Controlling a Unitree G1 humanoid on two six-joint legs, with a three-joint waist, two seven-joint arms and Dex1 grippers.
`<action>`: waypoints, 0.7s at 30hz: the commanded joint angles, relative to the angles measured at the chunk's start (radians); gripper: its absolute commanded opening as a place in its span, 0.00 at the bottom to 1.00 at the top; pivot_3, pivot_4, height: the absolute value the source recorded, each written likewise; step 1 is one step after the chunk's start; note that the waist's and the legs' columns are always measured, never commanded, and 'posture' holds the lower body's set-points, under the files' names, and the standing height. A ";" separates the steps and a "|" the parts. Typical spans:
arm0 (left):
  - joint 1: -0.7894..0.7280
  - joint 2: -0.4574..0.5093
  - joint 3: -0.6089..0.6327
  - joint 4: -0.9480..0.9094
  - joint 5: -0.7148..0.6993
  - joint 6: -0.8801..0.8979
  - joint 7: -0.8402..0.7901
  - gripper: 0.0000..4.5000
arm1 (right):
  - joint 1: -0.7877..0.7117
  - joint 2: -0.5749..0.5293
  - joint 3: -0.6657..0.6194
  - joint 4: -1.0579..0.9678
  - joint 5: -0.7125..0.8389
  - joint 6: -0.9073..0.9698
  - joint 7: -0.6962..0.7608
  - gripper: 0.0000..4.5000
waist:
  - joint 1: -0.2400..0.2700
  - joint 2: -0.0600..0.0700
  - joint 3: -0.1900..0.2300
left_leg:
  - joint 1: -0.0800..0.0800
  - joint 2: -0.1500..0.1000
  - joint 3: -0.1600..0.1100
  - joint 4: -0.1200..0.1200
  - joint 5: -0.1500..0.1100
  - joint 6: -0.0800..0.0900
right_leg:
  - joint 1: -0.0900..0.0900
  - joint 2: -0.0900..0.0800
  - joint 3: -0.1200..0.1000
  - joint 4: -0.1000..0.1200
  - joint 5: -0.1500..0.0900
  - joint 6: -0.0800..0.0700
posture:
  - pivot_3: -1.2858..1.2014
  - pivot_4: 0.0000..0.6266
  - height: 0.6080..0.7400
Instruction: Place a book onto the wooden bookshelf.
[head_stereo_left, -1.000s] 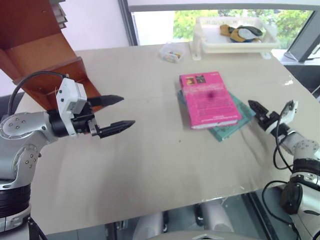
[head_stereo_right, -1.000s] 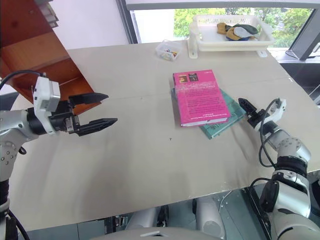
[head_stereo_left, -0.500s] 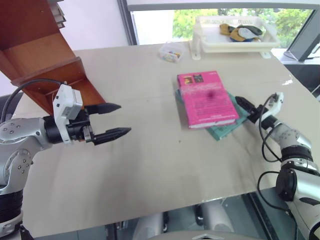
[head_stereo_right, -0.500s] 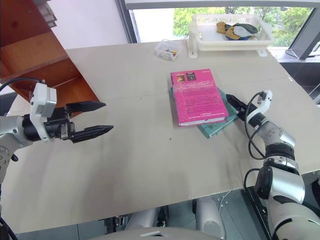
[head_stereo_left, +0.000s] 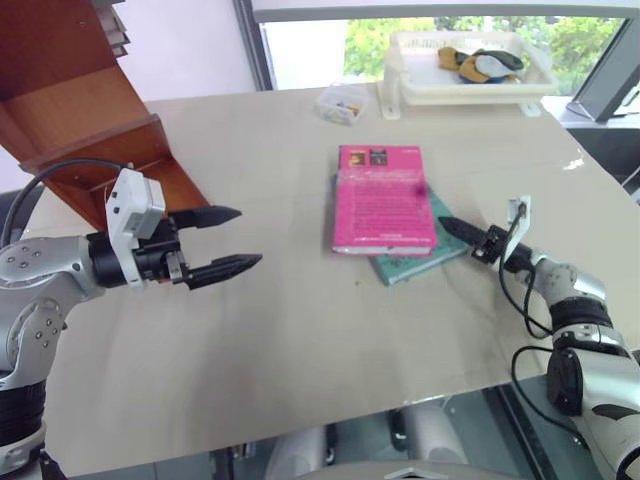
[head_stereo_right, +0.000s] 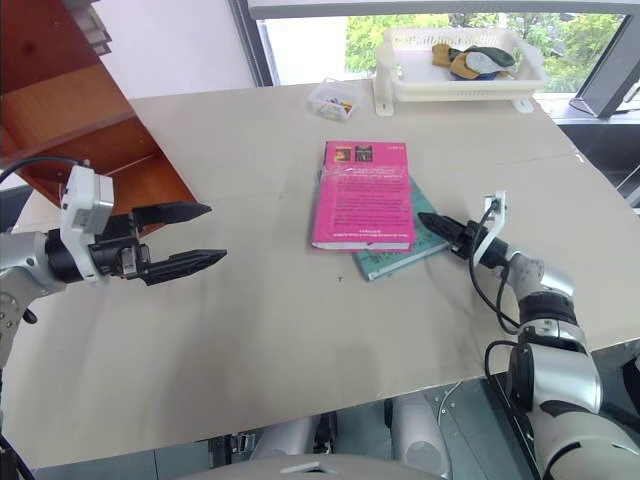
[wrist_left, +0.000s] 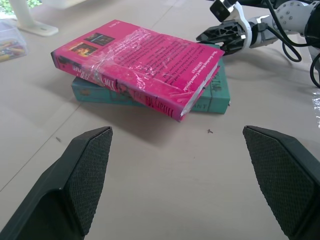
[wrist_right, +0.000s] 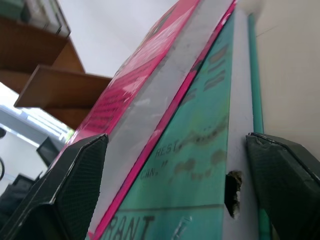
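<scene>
So, left to right across the table:

Bookshelf: the wooden bookshelf (head_stereo_left: 85, 120) stood at the far left, its boards slanting out of frame; nothing pink lay on the boards in sight.

Left gripper: the left gripper (head_stereo_left: 228, 241) hung above the bare tabletop (head_stereo_left: 300, 350) near the shelf, fingers spread wide and empty, aimed toward the books.

Book: the pink book (head_stereo_left: 383, 200) lay flat mid-table, stacked on the teal-green book (head_stereo_left: 415, 262) and well apart from the shelf.

Right gripper: the right gripper (head_stereo_left: 458, 232) sat low at the stack's right edge, fingers wide apart and gripping nothing; from its wrist camera the two books' edges loomed between its fingers, possibly touching, though that angle was too close to be sure.

Background: a white tray (head_stereo_left: 475, 85) with small items and a little clear box (head_stereo_left: 343, 104) stood at the far edge.

Progress: the right gripper had only pushed the stack left and turned it; the book was neither grasped nor lifted, so pick-up, carry and placing all remained.

Hidden: the shelf's upper compartments were cut off, and the tray's contents were hard to identify.
</scene>
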 joint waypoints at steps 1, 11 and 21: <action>-0.014 0.020 0.032 -0.015 -0.011 -0.003 0.000 0.99 | 0.041 0.012 0.044 -0.069 -0.009 0.019 0.043 1.00 | 0.000 0.000 0.000 | 0.000 0.000 0.000 0.000 0.000 0.000 | 0.000 0.000 0.000 0.000 0.000 0.000 | 0.52 0.24 1.00; -0.020 0.020 0.022 -0.016 -0.007 -0.004 0.003 0.99 | 0.128 0.008 0.140 -0.252 0.012 0.140 0.128 1.00 | 0.000 0.000 0.000 | 0.000 0.000 0.000 0.000 0.000 0.000 | 0.000 0.000 0.000 0.001 0.000 0.000 | 0.52 0.24 1.00; -0.012 0.014 0.026 -0.018 -0.008 -0.006 0.006 0.99 | 0.120 -0.062 0.051 -0.240 0.022 0.099 0.046 1.00 | 0.005 0.000 0.000 | 0.000 -0.001 0.000 0.000 0.001 -0.001 | 0.000 0.000 0.000 0.000 0.000 0.000 | 0.52 0.24 1.00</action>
